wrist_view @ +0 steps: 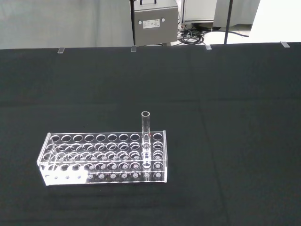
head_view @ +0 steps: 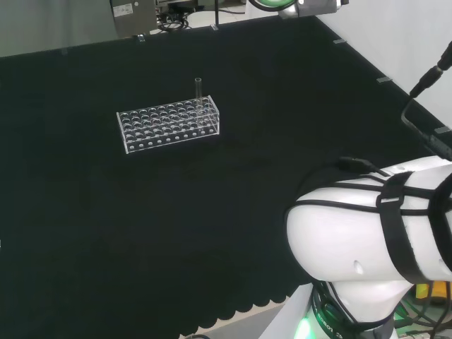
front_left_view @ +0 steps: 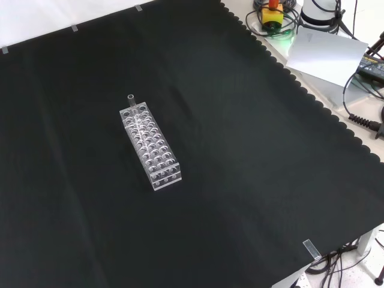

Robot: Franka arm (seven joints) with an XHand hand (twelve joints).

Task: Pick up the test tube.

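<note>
A clear test tube (head_view: pixel 198 87) stands upright in a clear plastic rack (head_view: pixel 168 126) with many holes, near the rack's far right corner in the head view. From the front the test tube (front_left_view: pixel 131 99) rises at the upper end of the rack (front_left_view: pixel 150 146). In the wrist view the test tube (wrist_view: pixel 146 127) and the rack (wrist_view: pixel 103 157) lie some way ahead on the black cloth. The arm's white links (head_view: pixel 374 226) fill the lower right of the head view, well apart from the rack.
The black cloth's scalloped edge (front_left_view: pixel 324 108) runs along the right in the front view, with cables and a white sheet (front_left_view: pixel 327 54) beyond it. A grey box (wrist_view: pixel 154 21) stands behind the bench's far edge. Small clips (front_left_view: pixel 311 247) hold the cloth.
</note>
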